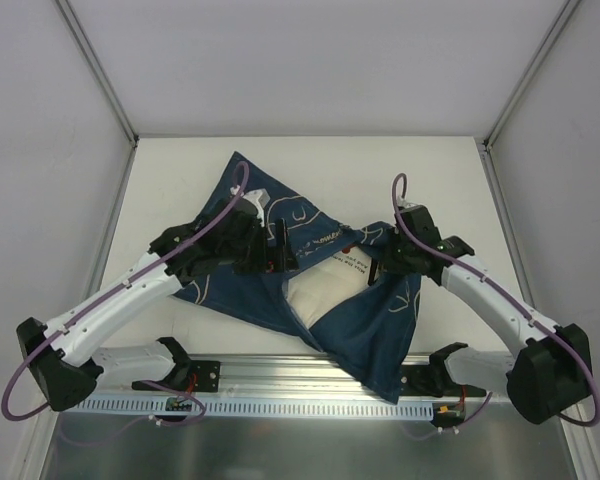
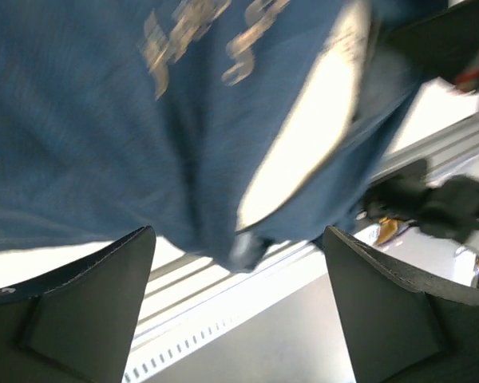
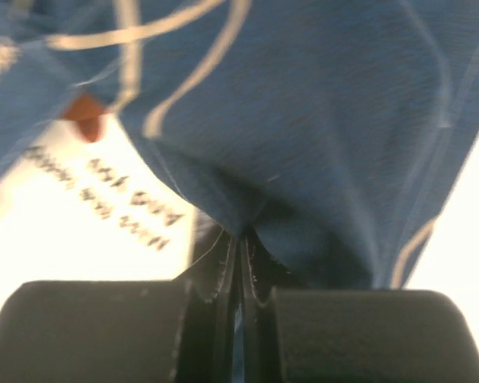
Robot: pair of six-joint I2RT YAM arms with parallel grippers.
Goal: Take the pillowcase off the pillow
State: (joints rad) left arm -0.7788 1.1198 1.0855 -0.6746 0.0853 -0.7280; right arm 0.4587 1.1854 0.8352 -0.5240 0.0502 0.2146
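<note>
We see our right tool [image 3: 241, 239] pinching the pillowcase [image 1: 365, 340] at three o'clock of the pillow [image 1: 325, 287]; our left tool [image 2: 238, 235] stands spread beside it at ten o'clock.

A white table [image 1: 180, 180] borders a slotted metal rail [image 1: 280, 378] along its near edge.
</note>
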